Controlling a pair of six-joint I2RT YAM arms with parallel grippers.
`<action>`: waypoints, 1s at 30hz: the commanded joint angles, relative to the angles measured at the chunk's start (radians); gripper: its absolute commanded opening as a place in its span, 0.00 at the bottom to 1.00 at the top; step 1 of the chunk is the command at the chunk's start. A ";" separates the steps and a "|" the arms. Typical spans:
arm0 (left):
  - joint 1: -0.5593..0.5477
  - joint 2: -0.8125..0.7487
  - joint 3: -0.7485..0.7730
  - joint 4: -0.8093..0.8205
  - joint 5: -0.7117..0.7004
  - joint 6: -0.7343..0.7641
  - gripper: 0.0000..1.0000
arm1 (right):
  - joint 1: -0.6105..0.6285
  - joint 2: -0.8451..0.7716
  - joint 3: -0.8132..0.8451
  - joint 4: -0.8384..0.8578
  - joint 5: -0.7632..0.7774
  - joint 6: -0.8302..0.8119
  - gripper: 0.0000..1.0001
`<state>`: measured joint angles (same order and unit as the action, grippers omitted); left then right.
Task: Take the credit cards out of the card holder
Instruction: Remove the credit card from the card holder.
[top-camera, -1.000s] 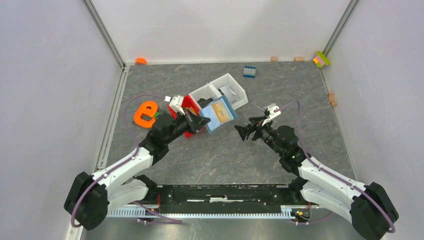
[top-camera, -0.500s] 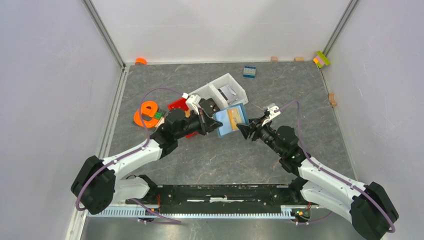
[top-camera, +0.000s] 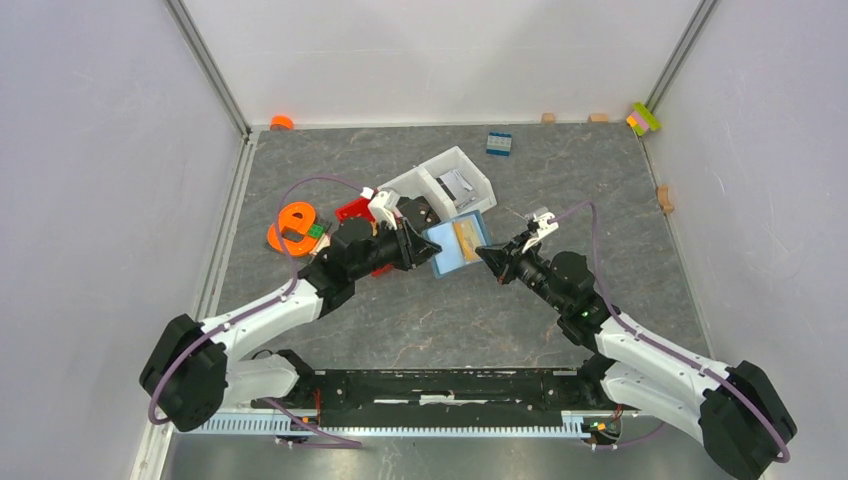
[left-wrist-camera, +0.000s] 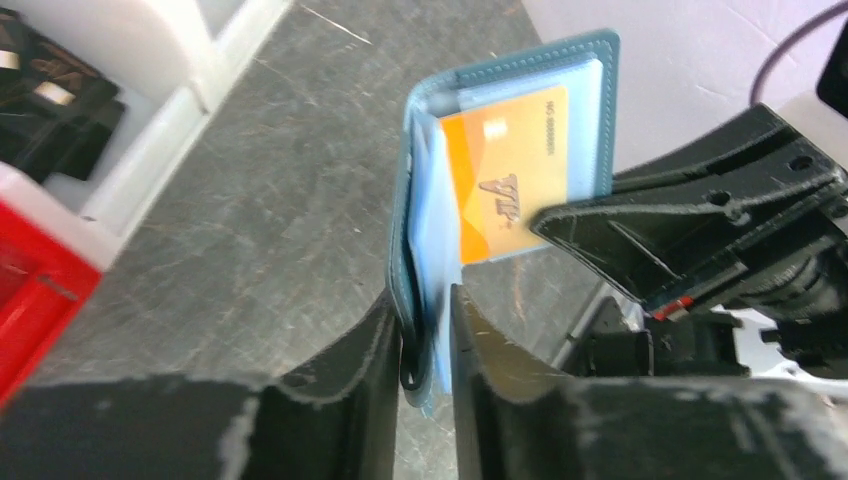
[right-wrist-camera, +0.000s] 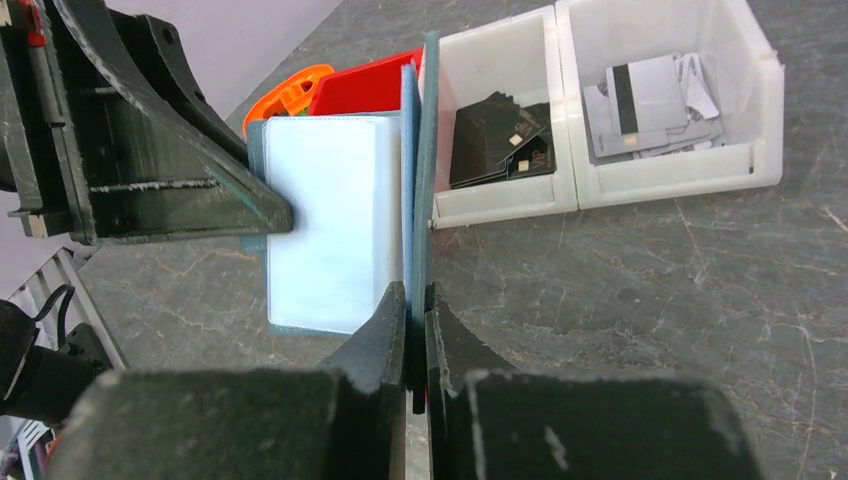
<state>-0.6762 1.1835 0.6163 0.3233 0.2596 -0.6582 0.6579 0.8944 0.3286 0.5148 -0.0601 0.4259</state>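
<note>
I see left gripper (left-wrist-camera: 422, 300) opening and right gripper (right-wrist-camera: 415, 292) pinching a flap of the open card holder (left-wrist-camera: 428, 200) near white bin (right-wrist-camera: 680, 175); orange credit card (left-wrist-camera: 510, 170) seems to read VIP

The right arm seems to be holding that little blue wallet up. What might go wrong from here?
1. Only the right jaws pinch a thin edge of the card holder, seemingly off the table; pulling apart could make it slip free and drop.
2. The orange credit card sits in a clear sleeve, and no jaws are free yet to draw it out; releasing one side may let the holder flop shut.
</note>
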 joint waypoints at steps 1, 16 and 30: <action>-0.002 -0.046 0.032 -0.063 -0.160 0.048 0.34 | -0.007 0.017 0.007 0.047 -0.038 0.037 0.00; -0.010 -0.084 0.070 -0.191 -0.297 0.063 0.66 | -0.077 0.135 0.039 -0.024 -0.087 0.126 0.00; -0.015 0.178 0.116 0.080 0.201 -0.010 0.33 | -0.117 0.182 -0.002 0.119 -0.235 0.208 0.00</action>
<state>-0.6868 1.2526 0.6598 0.3431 0.2897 -0.6556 0.5507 1.0920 0.3286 0.4961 -0.2359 0.5903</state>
